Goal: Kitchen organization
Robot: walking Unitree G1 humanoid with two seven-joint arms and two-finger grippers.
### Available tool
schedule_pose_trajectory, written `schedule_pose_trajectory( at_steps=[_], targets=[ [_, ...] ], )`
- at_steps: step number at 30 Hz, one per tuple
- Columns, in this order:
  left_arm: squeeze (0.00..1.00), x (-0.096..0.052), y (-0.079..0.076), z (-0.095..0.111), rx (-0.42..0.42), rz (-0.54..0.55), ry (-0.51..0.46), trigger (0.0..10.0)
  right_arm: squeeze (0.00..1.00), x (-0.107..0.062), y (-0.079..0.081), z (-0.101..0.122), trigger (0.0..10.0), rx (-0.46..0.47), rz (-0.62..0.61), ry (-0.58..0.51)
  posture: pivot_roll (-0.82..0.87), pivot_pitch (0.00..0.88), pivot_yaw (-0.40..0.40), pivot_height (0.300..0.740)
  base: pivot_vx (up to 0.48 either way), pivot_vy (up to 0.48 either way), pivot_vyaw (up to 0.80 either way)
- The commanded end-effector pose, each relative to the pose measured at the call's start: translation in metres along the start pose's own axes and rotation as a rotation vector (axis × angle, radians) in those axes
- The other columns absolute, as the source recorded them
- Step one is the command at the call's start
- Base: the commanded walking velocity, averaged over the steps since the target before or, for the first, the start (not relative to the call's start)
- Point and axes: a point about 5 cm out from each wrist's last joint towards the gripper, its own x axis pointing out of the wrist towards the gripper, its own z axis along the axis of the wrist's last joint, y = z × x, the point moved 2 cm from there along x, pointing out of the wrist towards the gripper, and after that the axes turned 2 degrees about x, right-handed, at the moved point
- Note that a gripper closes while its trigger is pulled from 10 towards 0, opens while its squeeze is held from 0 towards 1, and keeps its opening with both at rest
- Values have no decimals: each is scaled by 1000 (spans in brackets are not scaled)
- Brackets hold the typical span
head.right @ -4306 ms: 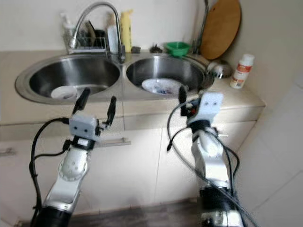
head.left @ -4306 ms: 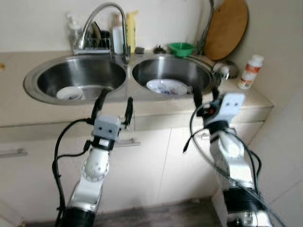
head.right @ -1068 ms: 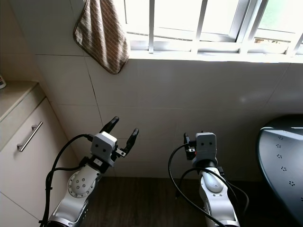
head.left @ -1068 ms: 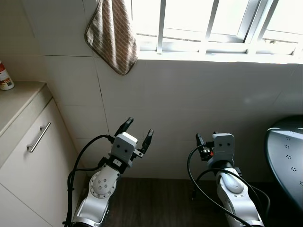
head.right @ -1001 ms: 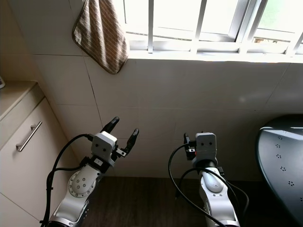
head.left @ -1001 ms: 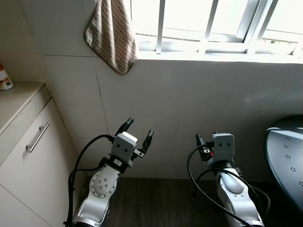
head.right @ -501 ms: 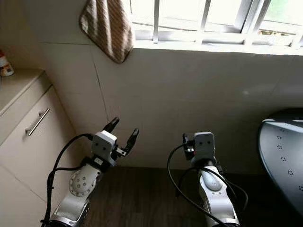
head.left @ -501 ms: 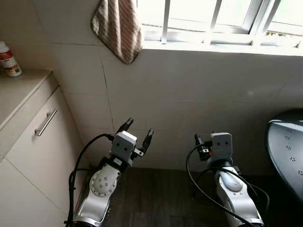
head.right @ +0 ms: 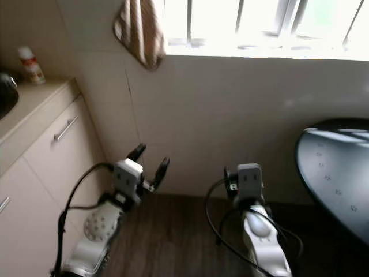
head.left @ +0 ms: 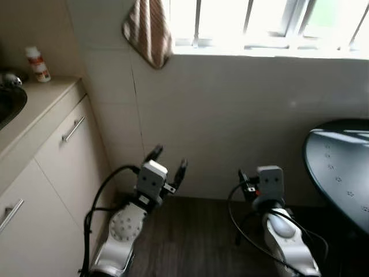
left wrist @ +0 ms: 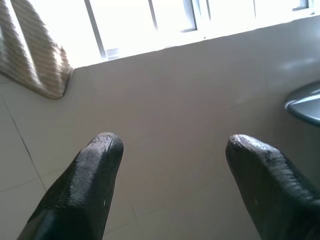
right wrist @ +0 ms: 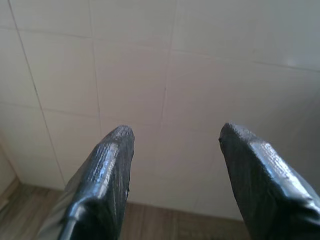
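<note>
I face a tiled wall [head.left: 230, 115] under a bright window. A brown striped towel [head.left: 149, 29] hangs at its upper left. My left gripper [head.left: 168, 163] is held low in front of the wall, open and holding nothing. Its wrist view has both black fingertips [left wrist: 102, 150] spread wide against the wall and the towel [left wrist: 30, 60]. My right gripper [right wrist: 175, 132] is also open and holds nothing, pointing at the bare tiles. On the counter [head.left: 34, 107] at the left stands a white bottle with a red label [head.left: 37, 63].
Cream cabinet doors with bar handles [head.left: 73, 128] run along the left under the counter, and a sink's edge [head.left: 8, 101] shows at the far left. A dark round table [head.left: 340, 167] juts in at the right. Dark wood floor [head.left: 190, 231] lies below the grippers.
The view has swung left and pulled back, bringing more of the counter, the bottle and the sink's edge into sight. Both arms have moved and turned with open fingers.
</note>
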Motion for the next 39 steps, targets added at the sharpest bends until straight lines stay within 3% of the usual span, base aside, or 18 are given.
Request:
schedule_pose_trajectory(
  at_steps=[1,10,15,20,24,28,31,32,34,37,39],
  targets=[
    [0,0,0,0,-1,-5,3,10000,0,2,1,3,10000,-11,1,-4,-23,0,-21,740,-337,0,0],
    [0,-1,0,-2,12,-8,24,10000,0,1,1,-1,10000,-71,46,49,-23,0,-20,740,-180,0,0],
    [0,-9,3,-21,-43,-15,157,10000,0,-11,5,-16,10000,-222,150,143,-33,0,-17,740,0,0,0],
    [0,-18,1,-34,-96,-48,241,10000,0,-22,6,-26,10000,-228,187,202,-37,0,-14,740,0,0,0],
    [0,-28,-3,-38,-71,-84,292,10000,0,-33,5,-28,10000,-223,198,222,-39,0,-6,740,0,0,0],
    [0,-36,-6,-44,-82,-96,325,10000,0,-41,2,-45,10000,-186,194,298,-50,0,-2,740,0,0,0],
    [0,-43,-7,-63,-110,-68,421,10000,0,-40,1,-57,10000,-122,204,368,-53,0,3,740,0,0,0],
    [0,-43,-2,-72,-63,-25,501,10000,0,-38,5,-56,10000,-164,229,378,-63,0,4,740,0,0,0],
    [0,-39,-3,-73,10,-35,539,10000,0,-38,8,-58,10000,-197,245,390,-55,0,1,740,0,0,0],
    [0,-39,-4,-74,7,-38,542,10000,0,-38,10,-58,10000,-199,257,384,-56,0,1,740,0,0,0],
    [0,-39,-1,-74,-44,-19,518,10000,0,-36,12,-56,10000,-197,273,364,-57,0,4,740,0,0,0]
  ],
)
